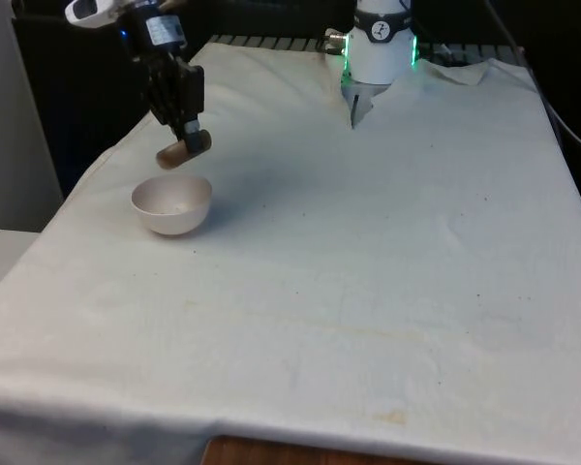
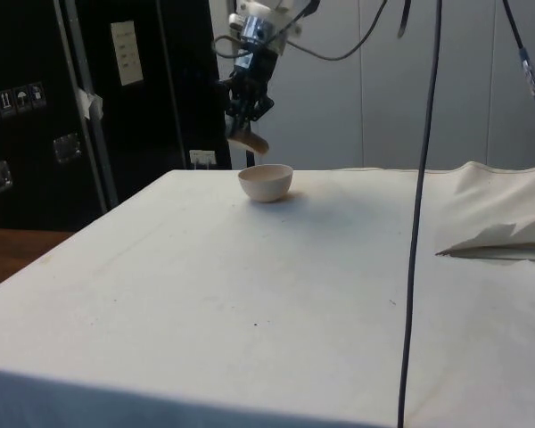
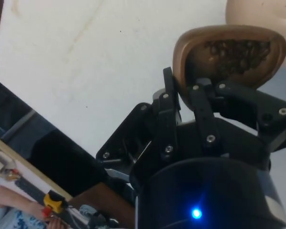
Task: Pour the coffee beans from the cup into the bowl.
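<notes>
A small brown cup hangs tipped on its side just above the pale bowl, at the front view's left. My gripper is shut on the cup's rim. In the side view the tilted cup sits over the far edge of the bowl. The wrist view looks into the cup, where dark coffee beans lie against its lower wall, and part of the bowl shows beyond it. The bowl's inside looks bare in the front view.
The white cloth covers the table, with its left edge close to the bowl. A black cable hangs down in the side view. A fold of cloth lies at that view's right.
</notes>
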### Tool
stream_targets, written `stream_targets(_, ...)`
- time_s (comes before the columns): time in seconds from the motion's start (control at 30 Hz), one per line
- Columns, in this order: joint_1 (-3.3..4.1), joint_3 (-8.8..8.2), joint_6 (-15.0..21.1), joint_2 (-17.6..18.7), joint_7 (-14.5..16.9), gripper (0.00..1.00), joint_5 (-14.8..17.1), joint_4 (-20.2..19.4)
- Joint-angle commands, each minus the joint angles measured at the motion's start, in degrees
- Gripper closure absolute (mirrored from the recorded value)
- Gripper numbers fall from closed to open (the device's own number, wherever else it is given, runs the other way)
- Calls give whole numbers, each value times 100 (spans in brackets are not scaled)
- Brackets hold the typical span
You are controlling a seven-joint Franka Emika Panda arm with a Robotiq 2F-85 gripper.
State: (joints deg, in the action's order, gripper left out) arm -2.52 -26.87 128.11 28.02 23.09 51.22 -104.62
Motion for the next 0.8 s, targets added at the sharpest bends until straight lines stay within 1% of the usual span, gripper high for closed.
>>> stream_targets(0.0, -69, 29, -103, 23, 63, 99, 69, 52)
stream_targets(0.03, -74, 6, -143, 34, 115, 99, 115, 63)
stream_targets(0.07, -11, -46, -92, 29, 103, 99, 97, 29)
stream_targets(0.1, -74, -23, -195, 52, 160, 99, 155, 80)
stream_targets(0.17, -86, -97, -332, 103, 309, 99, 286, 120)
stream_targets(0.27, -92, -178, -481, 149, 453, 99, 424, 166)
stream_targets(0.3, -86, -206, -527, 166, 487, 99, 458, 183)
stream_targets(0.33, -34, -258, -487, 160, 504, 99, 458, 149)
stream_targets(0.37, -97, -246, -630, 195, 579, 99, 544, 212)
stream_targets(0.6, -115, -407, -974, 321, 854, 99, 842, 321)
stream_targets(0.63, -120, -458, -1071, 361, 928, 99, 917, 350)
stream_targets(0.67, -52, -498, -997, 338, 911, 99, 888, 309)
stream_targets(0.7, -120, -487, -1129, 384, 963, 99, 957, 372)
stream_targets(0.77, -120, -539, -1232, 424, 1037, 99, 1043, 407)
